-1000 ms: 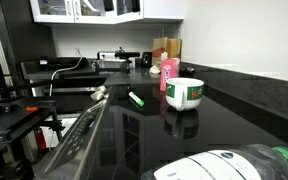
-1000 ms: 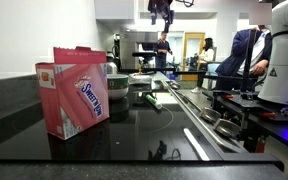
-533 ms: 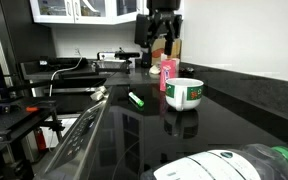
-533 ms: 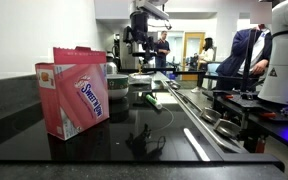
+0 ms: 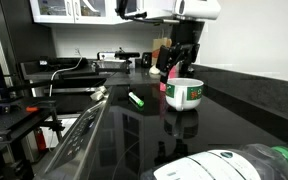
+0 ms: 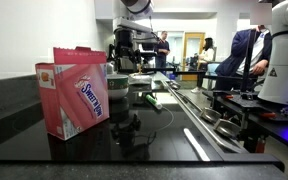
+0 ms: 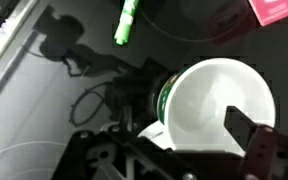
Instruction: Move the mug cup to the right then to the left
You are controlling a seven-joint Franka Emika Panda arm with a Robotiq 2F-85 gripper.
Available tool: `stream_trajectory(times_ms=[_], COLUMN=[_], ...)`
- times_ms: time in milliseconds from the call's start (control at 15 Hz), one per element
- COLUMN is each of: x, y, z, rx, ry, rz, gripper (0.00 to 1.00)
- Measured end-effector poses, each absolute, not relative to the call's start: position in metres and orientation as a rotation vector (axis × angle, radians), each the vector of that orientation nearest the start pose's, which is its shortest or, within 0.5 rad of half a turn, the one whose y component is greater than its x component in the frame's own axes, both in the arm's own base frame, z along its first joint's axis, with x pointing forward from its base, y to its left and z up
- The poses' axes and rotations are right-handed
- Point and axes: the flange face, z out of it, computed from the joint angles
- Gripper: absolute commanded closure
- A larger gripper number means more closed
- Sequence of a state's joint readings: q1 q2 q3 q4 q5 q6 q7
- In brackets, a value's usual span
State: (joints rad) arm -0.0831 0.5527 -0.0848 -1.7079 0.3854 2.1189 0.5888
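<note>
The mug cup (image 5: 185,94) is squat and white with a green band, and it stands on the black countertop (image 5: 224,120). In the wrist view the mug cup (image 7: 219,105) fills the lower right, seen from above, with its inside empty. My gripper (image 5: 180,70) hangs just above the mug cup, jaws apart. In the wrist view the gripper (image 7: 179,150) has one dark finger (image 7: 250,133) over the mug's rim. In an exterior view the gripper (image 6: 125,60) is over the mug cup (image 6: 120,83), which is partly hidden behind the pink container (image 6: 79,90).
The pink container (image 5: 168,72) stands right behind the mug. A green marker (image 5: 136,99) lies to its left, also in the wrist view (image 7: 127,22). A clear bottle with a green cap (image 5: 239,163) lies at the front. A metal edge (image 5: 79,135) runs along the counter.
The arm has come into view from above and dropped down over the mug. The mug, marker and pink container have not moved.
</note>
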Motion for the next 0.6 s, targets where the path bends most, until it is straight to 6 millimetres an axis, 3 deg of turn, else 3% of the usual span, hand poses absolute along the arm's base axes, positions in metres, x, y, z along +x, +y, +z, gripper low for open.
stream_trajectory(times_ms=[200,267,333,600], x=[0.661,0.663,0.664,0.669], y=[-0.077,-0.076,-0.077,-0.083], z=[0.249,0.246,0.242,0.235], rx=[-2.557,-2.553,-2.549,-2.547], ry=[1.374,1.384,1.395,1.411], rz=[0.359,0.387,0.412,0.449], gripper=[0.05,0.26,0.28,0.59])
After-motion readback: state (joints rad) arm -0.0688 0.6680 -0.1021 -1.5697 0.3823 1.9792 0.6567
